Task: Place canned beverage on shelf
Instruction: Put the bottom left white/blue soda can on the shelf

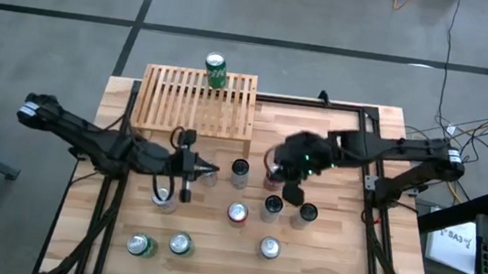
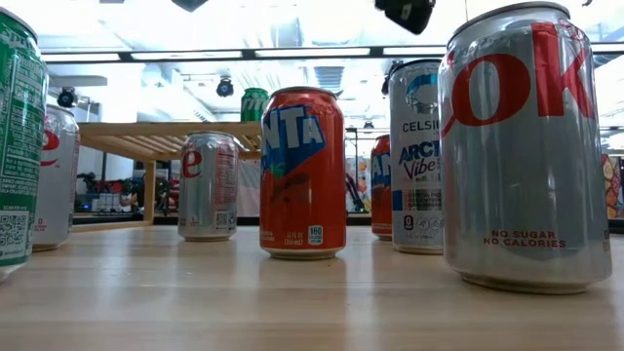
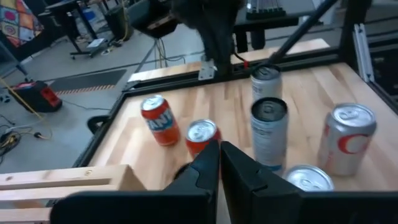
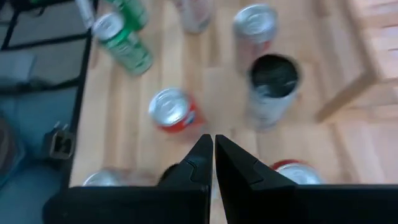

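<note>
A: One green can (image 1: pixel 215 69) is seen upright on the slatted shelf (image 1: pixel 174 101), at the upper centre of the overhead frame, near the rack's far edge. Its long axis is held vertical, lid up, presumably so that it rests flat across the slats instead of rolling.

B: And the arms?

A: The left gripper (image 1: pixel 210 169) is shown at the centre left of the overhead frame, just below the shelf's near edge, fingers pressed together and nothing held between them. The right gripper (image 1: pixel 296 193) is poised at the centre right over a cluster of cans; its fingers are likewise closed on nothing, as is confirmed in its wrist view (image 4: pixel 213 149).

B: What is left on the table?

A: Roughly nine cans are scattered across the wooden table (image 1: pixel 332 258), all standing on end with lids up. An orange can (image 2: pixel 302 173) is caught at the middle of the table-level frame, with a tall pale can (image 2: pixel 417 156) to its right and a large silver one (image 2: pixel 526 146) at the right edge. The upright stance is judged to suit a grasp around the side.

B: Which can is to go next?

A: That cannot be told; neither gripper is lined up unmistakably on any one can.
</note>
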You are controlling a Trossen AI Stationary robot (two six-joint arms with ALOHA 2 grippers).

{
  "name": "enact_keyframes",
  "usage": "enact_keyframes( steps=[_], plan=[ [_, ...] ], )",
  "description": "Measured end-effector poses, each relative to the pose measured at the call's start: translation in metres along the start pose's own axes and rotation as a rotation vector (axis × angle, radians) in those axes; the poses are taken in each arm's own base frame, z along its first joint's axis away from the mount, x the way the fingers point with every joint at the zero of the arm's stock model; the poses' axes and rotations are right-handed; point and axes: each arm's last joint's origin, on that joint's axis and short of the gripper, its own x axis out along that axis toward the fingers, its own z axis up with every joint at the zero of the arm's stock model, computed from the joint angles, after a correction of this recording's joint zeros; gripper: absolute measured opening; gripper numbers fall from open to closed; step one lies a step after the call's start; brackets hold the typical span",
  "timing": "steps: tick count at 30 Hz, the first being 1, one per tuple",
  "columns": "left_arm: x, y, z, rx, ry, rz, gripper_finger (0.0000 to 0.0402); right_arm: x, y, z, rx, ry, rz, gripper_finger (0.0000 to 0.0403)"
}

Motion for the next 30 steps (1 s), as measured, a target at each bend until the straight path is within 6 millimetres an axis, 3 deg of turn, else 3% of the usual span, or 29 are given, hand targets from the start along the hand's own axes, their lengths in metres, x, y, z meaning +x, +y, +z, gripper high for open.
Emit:
enact_keyframes(
  steps=[7,12,24,30],
  plan=[
    [-0.002,-0.021,0.0,-0.038,-0.013,-0.072,0.0,0.013,0.036,-0.013,-0.075,0.078,0.069,0.0009],
    [-0.005,-0.031,-0.001,-0.094,-0.006,-0.11,0.0,0.02,0.049,-0.028,-0.152,0.202,0.074,0.0009],
    [-0.012,-0.03,0.008,-0.165,-0.048,-0.11,0.0,0.05,0.055,-0.036,-0.235,0.298,0.039,0.0014],
    [-0.014,-0.028,0.013,-0.125,-0.059,-0.107,0.0,0.058,0.054,-0.037,-0.228,0.312,0.021,0.0062]
  ],
)
